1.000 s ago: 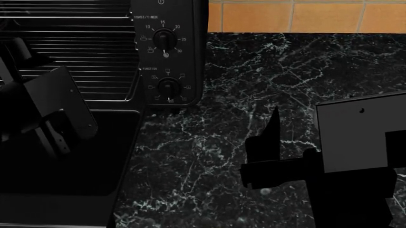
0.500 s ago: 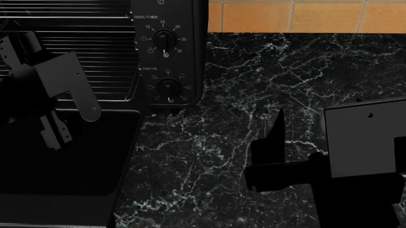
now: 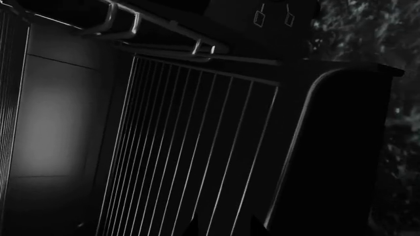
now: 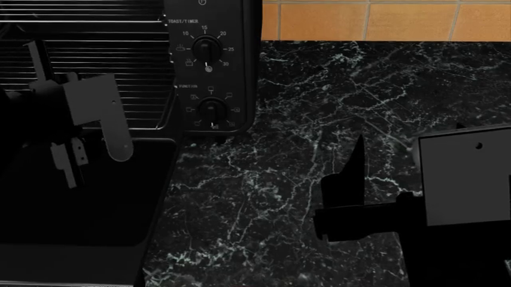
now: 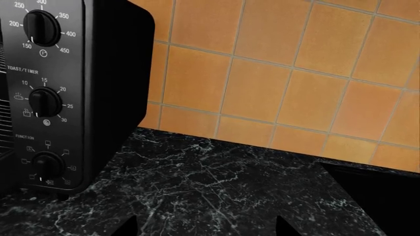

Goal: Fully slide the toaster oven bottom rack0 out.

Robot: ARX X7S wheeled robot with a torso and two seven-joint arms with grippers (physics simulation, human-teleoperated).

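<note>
Black marble surface (image 4: 264, 197), orange tile wall (image 5: 295, 78) behind it. Toaster oven (image 4: 231, 36) sits at the surface's back, against the tile; door (image 4: 80, 191) folded down flat in front of the oven. Bottom rack0 (image 4: 136, 89) lies in the oven opening, its rounded front corner just beside the control panel at about the lower knob's (image 4: 212, 109) height; front edge close to the door hinge line. Left claw (image 4: 68, 161) hangs over the door, just in front of the rack's front bar, touching nothing; fingers look slightly apart. Right claw (image 4: 351, 185) is over bare surface, well right of the oven, holding nothing; cannot tell its spread.
</note>
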